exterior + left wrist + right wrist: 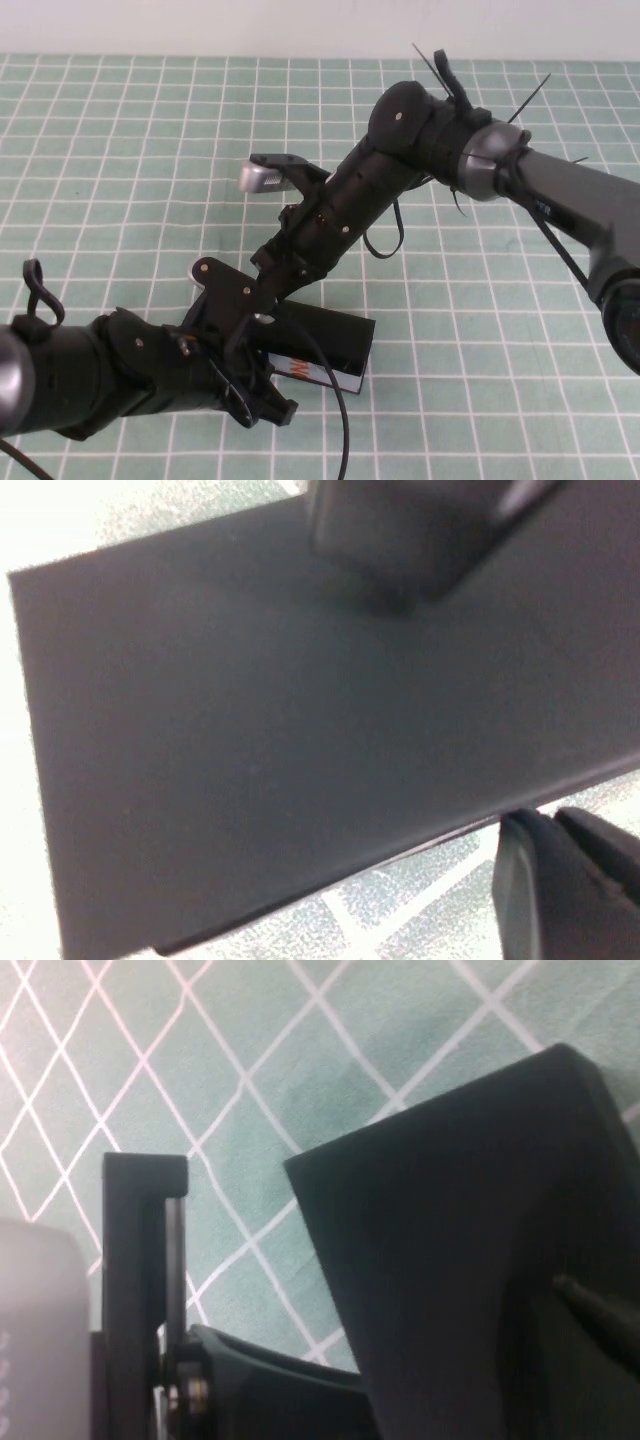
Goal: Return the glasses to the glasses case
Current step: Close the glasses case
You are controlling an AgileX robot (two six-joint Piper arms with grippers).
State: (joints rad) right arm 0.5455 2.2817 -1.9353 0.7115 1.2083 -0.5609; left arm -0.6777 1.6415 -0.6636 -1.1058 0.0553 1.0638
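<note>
On the green checked mat point(120, 150), both tools, grip unclear, crowd the black, white-sided glasses case point(335, 350).

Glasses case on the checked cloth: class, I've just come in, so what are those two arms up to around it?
Both arms have converged on the black glasses case, which lies on the green checked cloth near the front of the table. The left hand is low at the case's white, orange-marked side, and the right hand reaches down onto its top from behind. In the wrist views the lid looks flat and closed. No glasses are visible, so whether they are inside cannot be told.
</note>
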